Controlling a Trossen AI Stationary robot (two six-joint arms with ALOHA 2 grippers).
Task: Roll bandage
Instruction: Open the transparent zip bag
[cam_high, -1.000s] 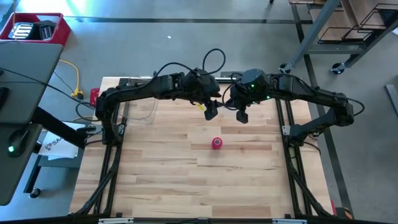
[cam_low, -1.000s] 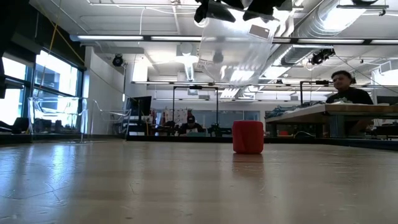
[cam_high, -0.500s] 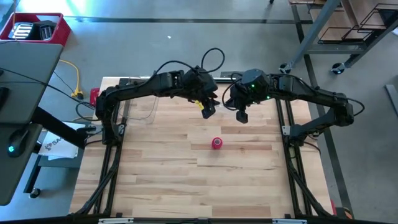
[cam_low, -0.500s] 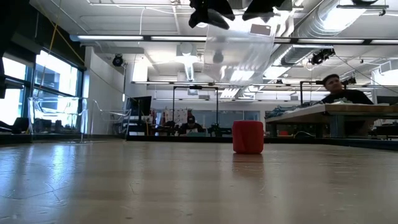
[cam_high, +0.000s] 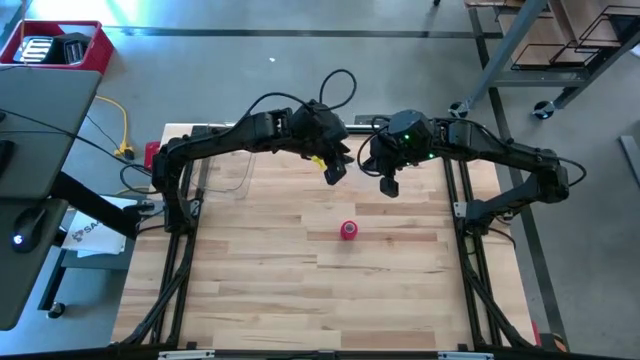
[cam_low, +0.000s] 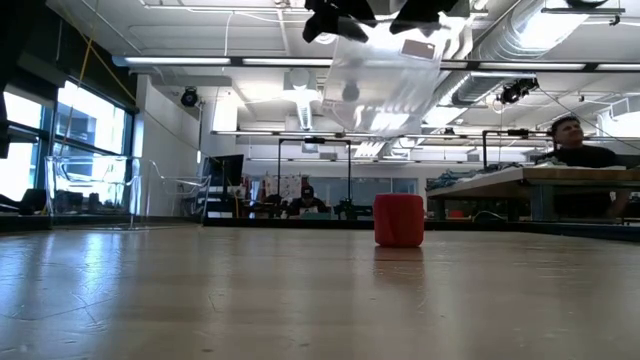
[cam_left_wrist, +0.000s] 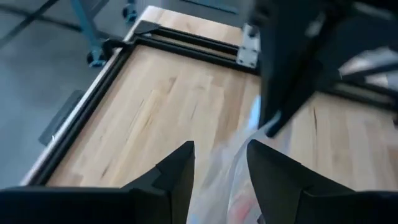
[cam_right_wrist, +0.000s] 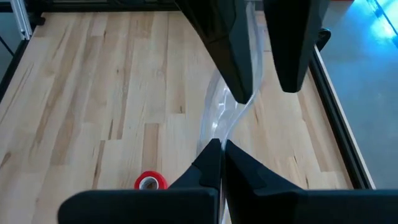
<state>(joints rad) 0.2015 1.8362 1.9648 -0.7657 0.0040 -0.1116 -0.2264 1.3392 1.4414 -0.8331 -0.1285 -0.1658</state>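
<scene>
Looking level across the table (cam_low: 200, 300), the low view alone shows a clear bag (cam_low: 385, 85) hanging high between both grippers, and a person (cam_low: 585, 150) at a far bench. From above, the bandage (cam_high: 348, 230), rolled, stands mid-table, apart from both arms. The right gripper (cam_right_wrist: 222, 152) is pressed together, pinching the bag's edge. The left gripper (cam_left_wrist: 221, 163) has fingers spread around the bag, and whether it grips is unclear.

Two matte black jointed arms, looping black cables over the left arm (cam_high: 250, 135), green indicator light on the right arm (cam_high: 470, 140), yellow marking near the left gripper (cam_high: 333, 172), dark tapered fingers (cam_right_wrist: 214, 165)
</scene>
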